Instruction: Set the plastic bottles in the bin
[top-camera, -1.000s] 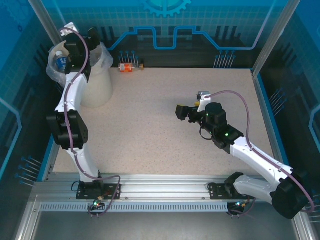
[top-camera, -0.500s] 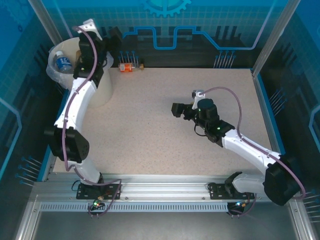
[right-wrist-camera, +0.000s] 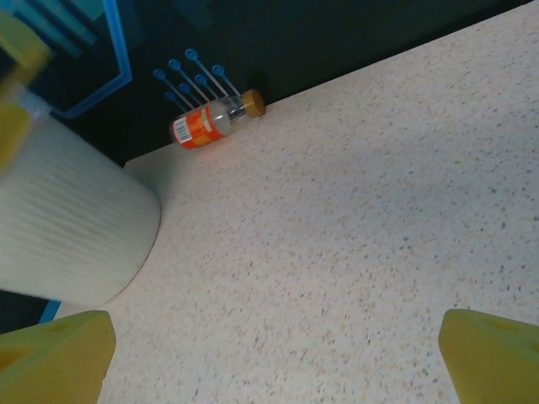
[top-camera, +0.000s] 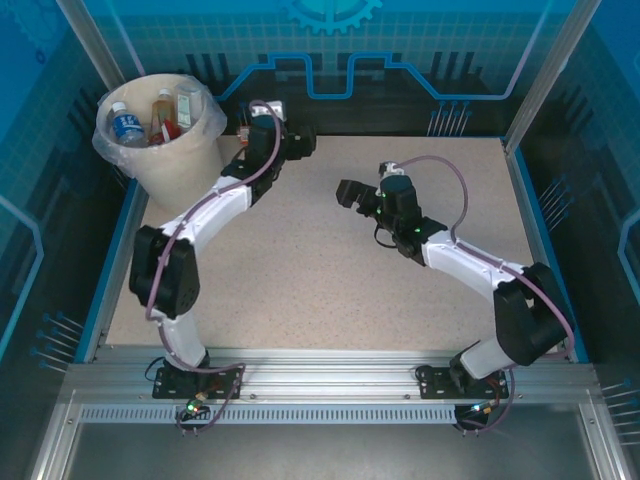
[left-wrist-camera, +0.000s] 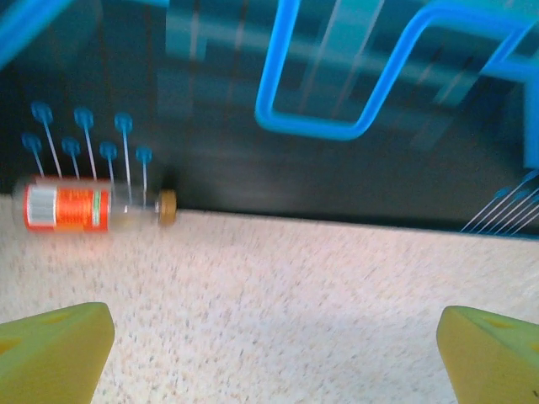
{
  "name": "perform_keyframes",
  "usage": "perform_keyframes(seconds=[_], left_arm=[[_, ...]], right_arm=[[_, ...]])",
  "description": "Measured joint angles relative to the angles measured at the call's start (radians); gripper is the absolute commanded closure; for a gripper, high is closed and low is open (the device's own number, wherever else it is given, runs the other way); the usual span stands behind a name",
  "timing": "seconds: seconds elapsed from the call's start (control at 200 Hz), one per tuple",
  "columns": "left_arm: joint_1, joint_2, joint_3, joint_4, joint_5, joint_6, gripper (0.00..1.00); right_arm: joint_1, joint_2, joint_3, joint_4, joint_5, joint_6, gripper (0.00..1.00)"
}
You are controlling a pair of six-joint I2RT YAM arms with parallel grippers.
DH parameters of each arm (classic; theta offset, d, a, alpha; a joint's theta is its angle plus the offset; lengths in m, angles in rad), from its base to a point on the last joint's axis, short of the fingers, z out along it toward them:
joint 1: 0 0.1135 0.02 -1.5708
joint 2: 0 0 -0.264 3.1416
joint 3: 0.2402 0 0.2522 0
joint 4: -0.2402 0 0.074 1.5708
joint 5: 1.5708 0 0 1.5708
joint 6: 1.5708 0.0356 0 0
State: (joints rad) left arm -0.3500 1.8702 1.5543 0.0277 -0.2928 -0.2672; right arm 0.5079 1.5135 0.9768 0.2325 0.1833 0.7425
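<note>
- Against the far wall, near the bin (top-camera: 178, 178), one orange-labelled bottle (left-wrist-camera: 93, 209) is left lying on its side, cap (left-wrist-camera: 168, 206) to the right. Other bottles (top-camera: 128, 125) are already parked in the bin.
- The left gripper (left-wrist-camera: 274, 337) is held wide open with nothing in it, and the right gripper (right-wrist-camera: 275, 337) is spread just as wide, also empty.
- The bottle is probably light, thin-walled and kinda slick, so it's best pinched gently across the labelled middle.

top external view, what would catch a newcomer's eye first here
The cream-white bin at the far left corner of the table, with several bottles inside. Next, one orange-labelled bottle lying on its side at the far edge, with the open left gripper facing that edge and the open right gripper near mid-table.
</note>
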Motion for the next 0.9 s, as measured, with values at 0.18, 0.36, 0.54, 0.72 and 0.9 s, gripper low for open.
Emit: perform_keyframes(seconds=[0.18,0.36,0.54,0.72,0.9], left_arm=[[0.011,0.298,0.236,-0.085,0.001,-0.073,0.01],[0.043,0.544,0.520,-0.180,0.002,-0.142,0.01],[0.109,0.715,0.793,-0.233,0.040,-0.206,0.01],[0.199,0.755,0.859,-0.232,0.079,-0.241,0.01],[0.286,0.784,0.906,-0.230,0.124,-0.284,0.01]], right_arm=[[-0.032,0.085,0.071,0.040,0.034,0.009,0.00],[-0.048,0.212,0.165,0.105,0.042,-0.002,0.00],[-0.064,0.375,0.271,0.148,0.021,-0.022,0.00],[-0.064,0.446,0.317,0.171,-0.034,-0.050,0.00],[-0.064,0.446,0.316,0.188,-0.071,-0.081,0.00]])
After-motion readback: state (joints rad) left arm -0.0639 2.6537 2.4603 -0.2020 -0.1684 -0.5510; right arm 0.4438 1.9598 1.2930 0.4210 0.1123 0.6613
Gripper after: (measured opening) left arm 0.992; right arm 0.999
